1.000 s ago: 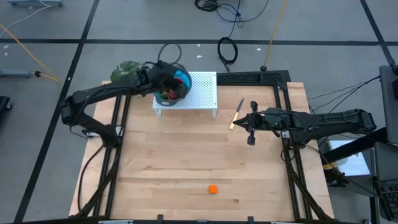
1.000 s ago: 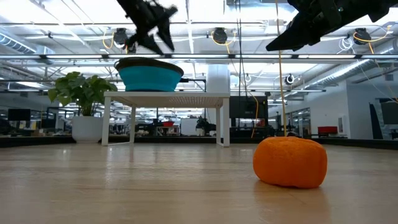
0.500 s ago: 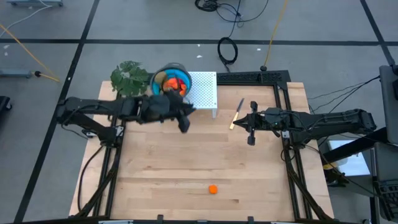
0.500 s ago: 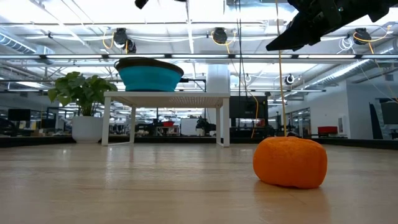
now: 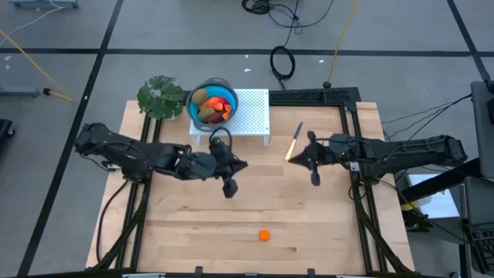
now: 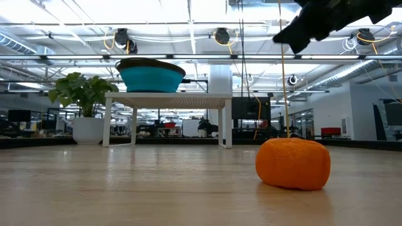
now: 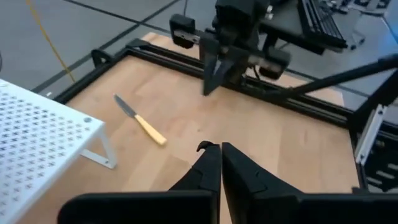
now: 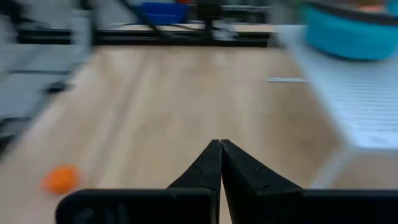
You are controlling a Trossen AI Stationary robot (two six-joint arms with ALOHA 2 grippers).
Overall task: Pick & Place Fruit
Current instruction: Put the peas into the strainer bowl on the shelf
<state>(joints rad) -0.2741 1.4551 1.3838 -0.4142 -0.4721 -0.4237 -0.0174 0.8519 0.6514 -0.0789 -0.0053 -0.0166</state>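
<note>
One fruit, a small orange ball (image 5: 264, 235), lies on the wooden table near its front edge; it looms large in the low view (image 6: 293, 163). Other fruit pieces, orange, red and olive (image 5: 212, 106), lie in a blue bowl (image 5: 222, 86) that stands on a white perforated stand (image 5: 251, 116) at the far side. My left gripper (image 5: 229, 189) hangs shut and empty above the table's middle, well short of the ball. My right gripper (image 5: 314, 179) is also shut and empty, above the table's right half near a pale-handled knife (image 5: 293, 143).
A green leafy plant (image 5: 160, 96) stands left of the bowl at the far left corner. The knife lies flat on the table right of the stand. Black frame rails (image 5: 359, 193) run along the table's left and right sides. Bare wood lies around the ball.
My left gripper has left the bowl, swinging toward the table's near edge and a little to the right, and now hangs over the table's middle; the fruit in the bowl shows uncovered. My right gripper has shifted slightly in place.
</note>
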